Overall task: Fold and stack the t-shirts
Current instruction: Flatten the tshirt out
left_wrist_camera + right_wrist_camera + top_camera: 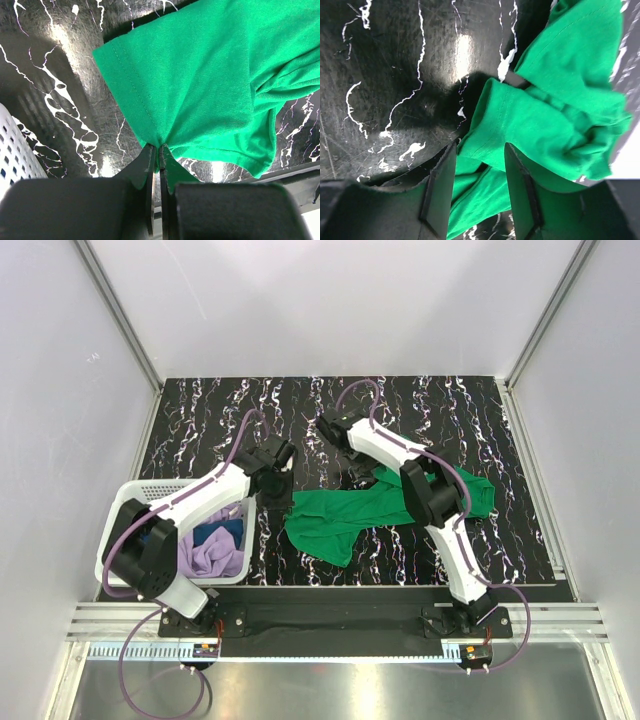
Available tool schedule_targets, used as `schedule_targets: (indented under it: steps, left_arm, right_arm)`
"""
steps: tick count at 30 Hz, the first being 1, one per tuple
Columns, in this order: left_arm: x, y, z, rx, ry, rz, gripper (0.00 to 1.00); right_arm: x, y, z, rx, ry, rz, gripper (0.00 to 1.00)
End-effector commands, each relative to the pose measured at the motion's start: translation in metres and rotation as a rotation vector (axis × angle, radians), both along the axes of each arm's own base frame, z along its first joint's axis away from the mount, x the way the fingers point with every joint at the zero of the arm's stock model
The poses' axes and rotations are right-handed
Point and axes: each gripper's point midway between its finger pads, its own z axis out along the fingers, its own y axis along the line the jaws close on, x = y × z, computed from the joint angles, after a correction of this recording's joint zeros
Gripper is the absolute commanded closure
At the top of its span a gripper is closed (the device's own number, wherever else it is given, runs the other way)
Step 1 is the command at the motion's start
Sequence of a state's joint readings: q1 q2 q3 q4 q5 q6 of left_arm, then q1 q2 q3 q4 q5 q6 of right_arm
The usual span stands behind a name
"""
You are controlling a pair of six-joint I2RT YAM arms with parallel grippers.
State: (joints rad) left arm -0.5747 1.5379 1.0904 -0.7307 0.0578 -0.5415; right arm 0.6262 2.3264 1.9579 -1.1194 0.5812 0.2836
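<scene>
On the black marbled table (200, 420) lies the green t-shirt (350, 515), crumpled. My left gripper (156, 149) pinches its edge — likely to pull it flat; my right gripper (481, 147) gapes astride a fold, not yet clamped.

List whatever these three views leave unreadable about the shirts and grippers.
- Top view: the right arm covers the middle of the green t-shirt, so its layout is unclear.
- Top view: the left arm and the basket wall hide parts of the lilac t-shirt and dark blue t-shirt.
- Left wrist view: the left gripper, shut on green cloth, hides how much is pinched.
- Right wrist view: the open right gripper straddles cloth; contact is unclear.
</scene>
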Motion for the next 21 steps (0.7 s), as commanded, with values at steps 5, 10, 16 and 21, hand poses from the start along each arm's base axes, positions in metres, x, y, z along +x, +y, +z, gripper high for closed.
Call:
schedule_targets:
  steps: [5,10,16,21]
  left_arm:
    - [0.004,-0.004,0.018,-0.053,-0.064,-0.041,1.00]
    - [0.002,0.001,0.018,-0.050,-0.065,-0.040,1.00]
    - [-0.001,0.005,0.016,-0.055,-0.064,-0.036,1.00]
    - [-0.002,0.005,0.015,-0.062,-0.062,-0.038,1.00]
  right_arm:
    - [0.015,0.012,0.011,-0.107,-0.072,0.103,0.48]
    - [0.013,0.012,0.004,-0.138,-0.064,0.099,0.48]
    - [0.008,0.007,0.000,-0.198,-0.056,0.091,0.53]
    - [0.008,0.000,0.003,-0.238,-0.070,0.070,0.61]
